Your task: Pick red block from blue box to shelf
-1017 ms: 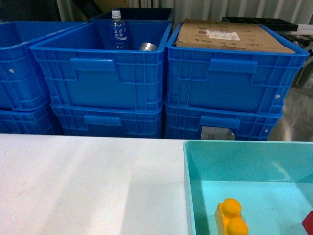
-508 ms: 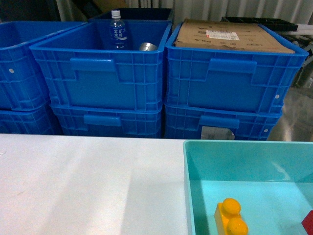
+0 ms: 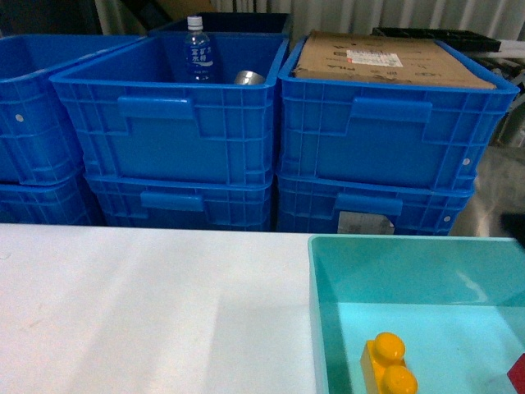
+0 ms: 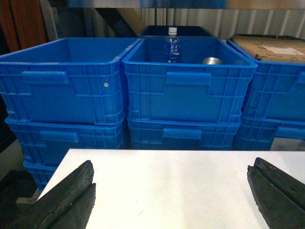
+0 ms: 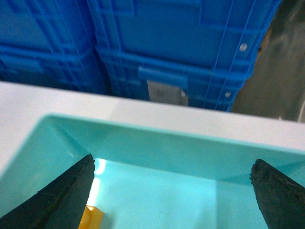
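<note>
The blue box (image 3: 410,271) sits on the white table at the lower right of the head view. Only a sliver of the red block (image 3: 519,374) shows inside it, at the frame's right border. A yellow two-stud brick (image 3: 386,365) lies on the box floor nearer the left wall. My right gripper (image 5: 174,188) hangs open above the blue box (image 5: 157,148), with bare turquoise floor between its fingers and a yellow brick corner (image 5: 91,220) by the left finger. My left gripper (image 4: 171,191) is open over the bare table. The shelf is out of view.
Dark blue ribbed crates (image 3: 172,123) are stacked two high just behind the white table (image 3: 148,312). One holds a water bottle (image 3: 197,51) and a metal can (image 3: 247,79), and another carries a cardboard sheet (image 3: 385,59). More crates (image 4: 62,81) stand further left.
The right end of the blue box looks slightly darker, as under a shadow. My right gripper has come into view there. Nothing else has visibly moved.
</note>
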